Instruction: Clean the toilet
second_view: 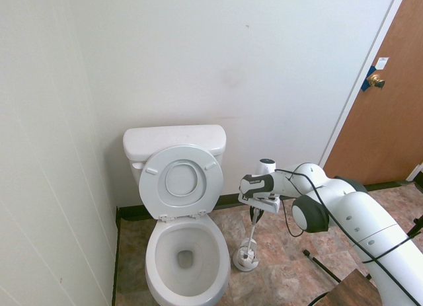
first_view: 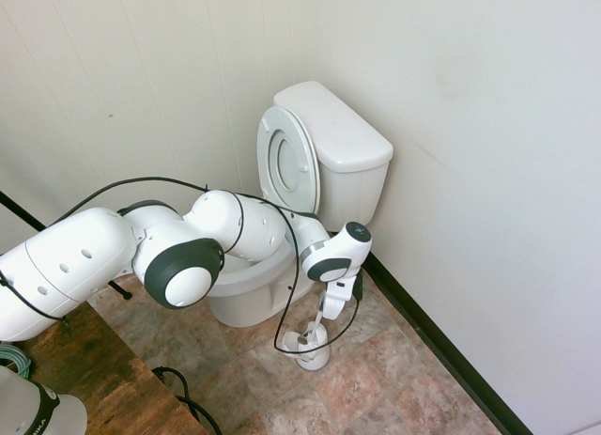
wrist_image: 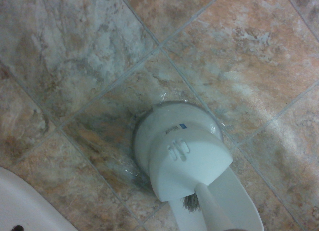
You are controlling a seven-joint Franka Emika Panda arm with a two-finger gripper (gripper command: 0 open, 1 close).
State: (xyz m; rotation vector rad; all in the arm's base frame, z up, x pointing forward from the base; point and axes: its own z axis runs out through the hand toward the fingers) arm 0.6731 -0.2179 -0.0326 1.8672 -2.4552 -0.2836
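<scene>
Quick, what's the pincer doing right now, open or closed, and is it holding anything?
Pincer: closed on the slim white handle of the toilet brush, above its white holder.

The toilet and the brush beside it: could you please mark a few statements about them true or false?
1. The toilet has its seat and lid raised. True.
2. The brush holder stands on top of the tank. False: it stands on the floor beside the toilet.
3. The gripper is shut on the handle of the brush. True.
4. The brush is already scrubbing inside the bowl. False: its bristles are at the holder.
5. The holder is white. True.
6. The door is wide open. False: the door is closed.
</scene>
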